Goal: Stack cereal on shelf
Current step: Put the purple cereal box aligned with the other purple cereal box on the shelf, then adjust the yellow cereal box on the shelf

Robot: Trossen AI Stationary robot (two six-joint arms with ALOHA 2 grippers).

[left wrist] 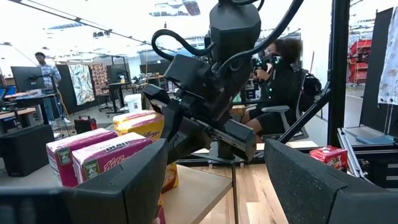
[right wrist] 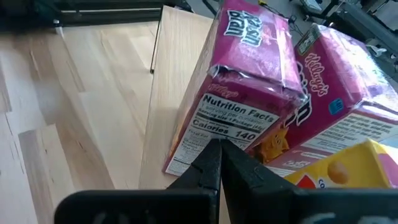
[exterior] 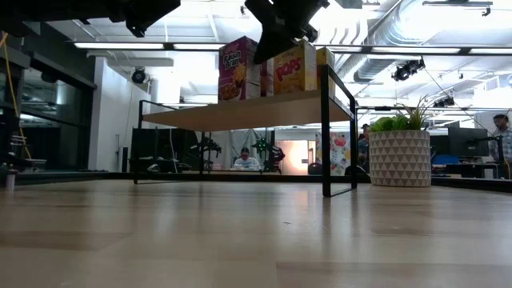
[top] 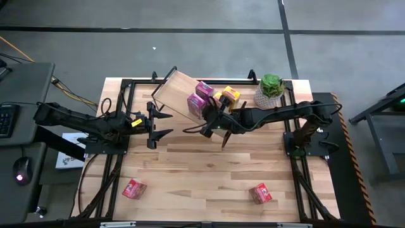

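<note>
The shelf (top: 174, 88), a light-wood plank on black wire frames, stands at the table's far middle. On it stand two pink cereal boxes (top: 196, 104) (top: 204, 88) and two yellow ones (top: 230, 95), all upright on their bases (exterior: 276, 76). Two red boxes lie on the table near the front, one left (top: 133, 188) and one right (top: 260, 193). My right gripper (right wrist: 219, 162) is shut, its tips at the nearer pink box (right wrist: 249, 93), above the shelf's near side (top: 207, 119). My left gripper (top: 166, 123) is open and empty, left of the shelf. My right gripper's shut fingertips (right wrist: 211, 163) stand at the lower edge of the nearer pink box's nutrition-label side (right wrist: 205, 134), coming slantwise from the table's near right. I cannot tell whether they touch the box. The box stands upright on the plank.
A potted green plant (top: 271, 90) in a white pot stands at the shelf's right end. Bare wooden tabletop (top: 202, 171) lies between the shelf and the two red boxes. Black frame rails (top: 120, 145) run along both sides of the table. People sit in the room beyond.
</note>
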